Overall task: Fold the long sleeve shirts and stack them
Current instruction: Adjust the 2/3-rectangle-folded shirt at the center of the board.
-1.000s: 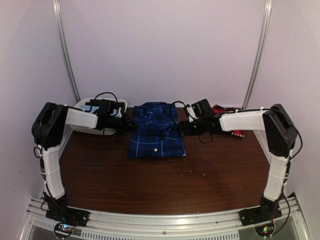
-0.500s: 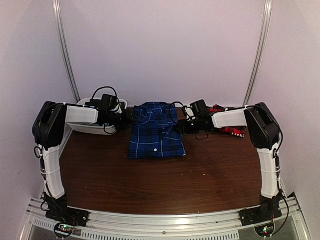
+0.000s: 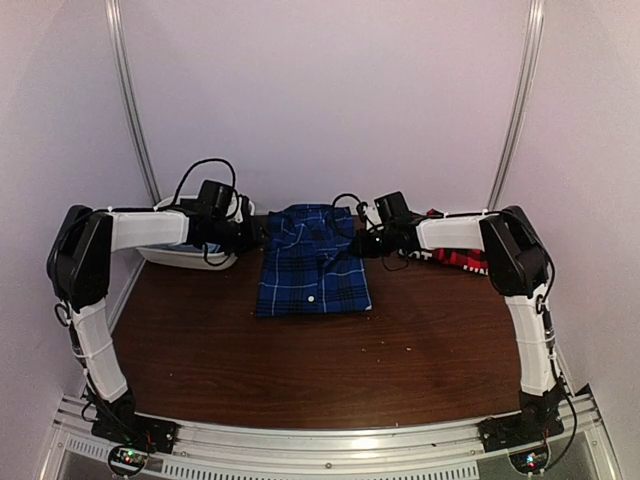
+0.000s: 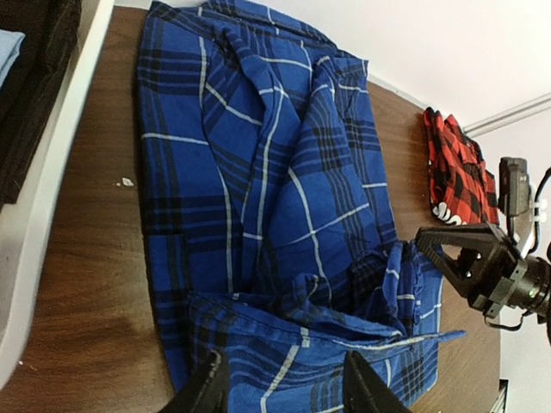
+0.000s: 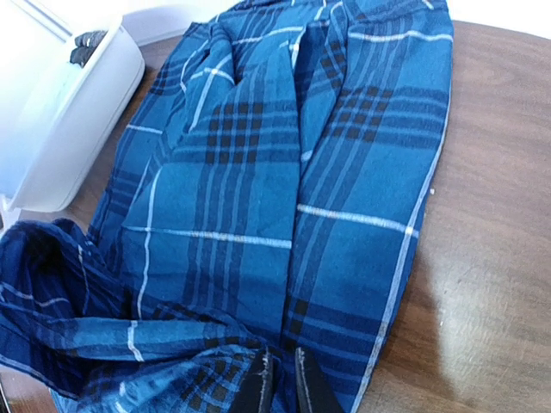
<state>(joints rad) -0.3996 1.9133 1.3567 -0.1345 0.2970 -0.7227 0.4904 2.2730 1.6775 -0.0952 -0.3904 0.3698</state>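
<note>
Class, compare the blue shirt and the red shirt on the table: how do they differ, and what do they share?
The blue shirt lies folded flat in the middle; the red shirt lies bunched at the far right. From above, the blue shirt shows almost whole, while the right arm hides part of the red shirt. Both are plaid.

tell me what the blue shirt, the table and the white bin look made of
blue shirt: soft woven cloth, likely cotton flannel; matte, creases and folds limply.
table: wood or wood-look laminate; dark brown grain, glossy glare.
white bin: probably plastic; smooth, rounded rim, slight sheen.
</note>
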